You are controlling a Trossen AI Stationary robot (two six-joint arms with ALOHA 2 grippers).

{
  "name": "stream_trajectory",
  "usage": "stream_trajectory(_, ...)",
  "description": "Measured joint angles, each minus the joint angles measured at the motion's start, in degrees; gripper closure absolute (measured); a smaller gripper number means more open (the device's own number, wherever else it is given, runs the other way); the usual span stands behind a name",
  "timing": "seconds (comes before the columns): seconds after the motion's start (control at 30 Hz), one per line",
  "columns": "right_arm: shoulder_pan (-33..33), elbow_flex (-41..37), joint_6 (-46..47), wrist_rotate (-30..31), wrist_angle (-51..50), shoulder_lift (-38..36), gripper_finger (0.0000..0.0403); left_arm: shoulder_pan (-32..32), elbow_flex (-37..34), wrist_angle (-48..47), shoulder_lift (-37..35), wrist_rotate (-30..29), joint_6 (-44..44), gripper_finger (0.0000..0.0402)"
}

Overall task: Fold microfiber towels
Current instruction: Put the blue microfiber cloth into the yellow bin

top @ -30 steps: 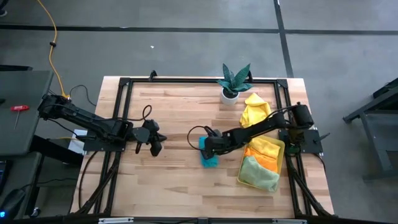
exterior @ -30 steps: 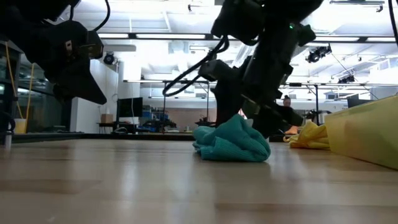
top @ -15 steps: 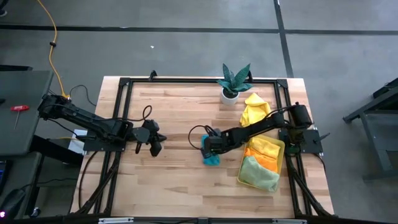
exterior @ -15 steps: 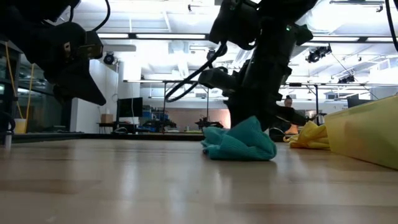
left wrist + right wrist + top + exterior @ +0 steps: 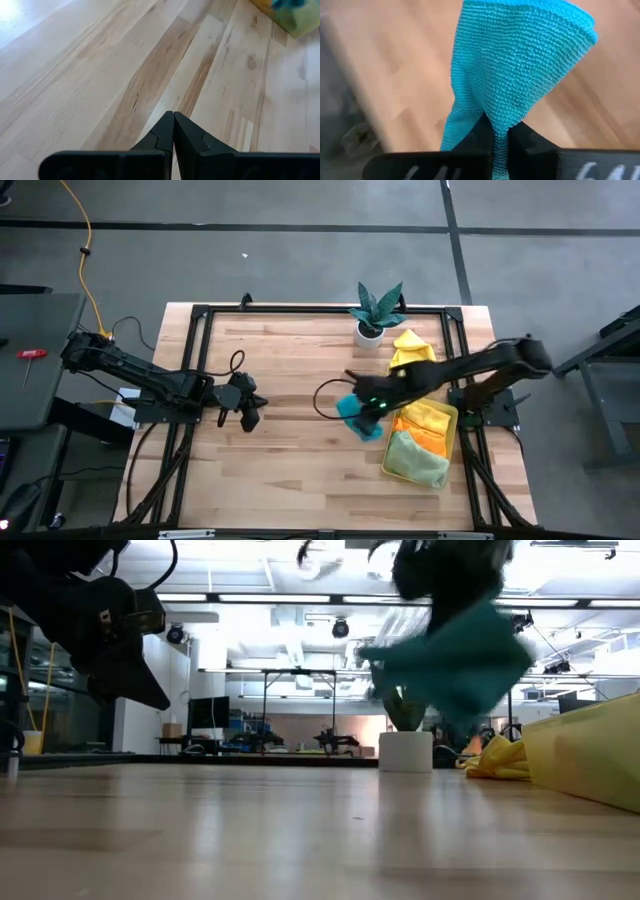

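A teal towel [image 5: 455,660] hangs in the air over the middle-right of the table, and my right gripper [image 5: 372,402] is shut on it. The cloth [image 5: 360,420] shows bunched just left of the tray in the high view. A loose yellow towel [image 5: 410,352] lies crumpled on the table beside the plant. Yellow, orange and pale green towels [image 5: 420,442] are heaped in the yellow tray [image 5: 452,416]. Above the table's left half my left gripper [image 5: 250,415] waits, shut and holding nothing [image 5: 173,114]. My right gripper pinches a bunched fold of the teal towel [image 5: 499,125] between its two fingers [image 5: 522,137]. How many layers it has, I cannot tell. The cloth fans out past the fingertips and hangs slack, lifted clear of the table [image 5: 440,700].
A small spiky plant in a white pot [image 5: 375,315] stands at the far edge, close behind the lifted towel. The tray lies along the right side. Bare wood [image 5: 290,460] stretches across the middle and near part. A black frame [image 5: 200,315] borders the table.
My right gripper has shut on the teal towel, then risen and gone toward the table's right edge. The towel, a heap on the table a second ago, is now lifted clear and hangs from the fingers.
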Motion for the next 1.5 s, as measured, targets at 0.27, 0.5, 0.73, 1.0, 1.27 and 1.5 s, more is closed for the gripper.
stream_trajectory(0.27,0.4,0.1,-9.6,-12.0,-23.3,-17.8,0.0402,0.0,0.0,0.0,0.0,0.0,-0.4,0.0401)
stream_trajectory(0.5,1.0,-5.8,-18.2,-11.6,-36.6,-27.2,0.0402,0.0,0.0,0.0,0.0,-0.3,-1.6,0.0401)
stream_trajectory(0.73,-3.1,-18.9,-27.5,-13.1,-32.1,-29.1,0.0403,0.0,0.0,0.0,0.0,-0.8,-3.3,0.0401)
stream_trajectory(1.0,-9.5,-27.0,-33.8,-13.7,-22.2,-27.5,0.0403,0.0,0.0,0.0,0.0,-1.5,-6.3,0.0401)
stream_trajectory(1.27,-11.3,-28.7,-31.1,-10.6,-23.6,-25.9,0.0390,0.0,0.0,0.0,0.0,-2.2,-7.1,0.0401)
stream_trajectory(1.5,-11.2,-26.4,-27.3,-8.1,-24.0,-25.9,0.0316,0.0,0.0,-0.2,0.0,-2.2,-6.2,0.0401)
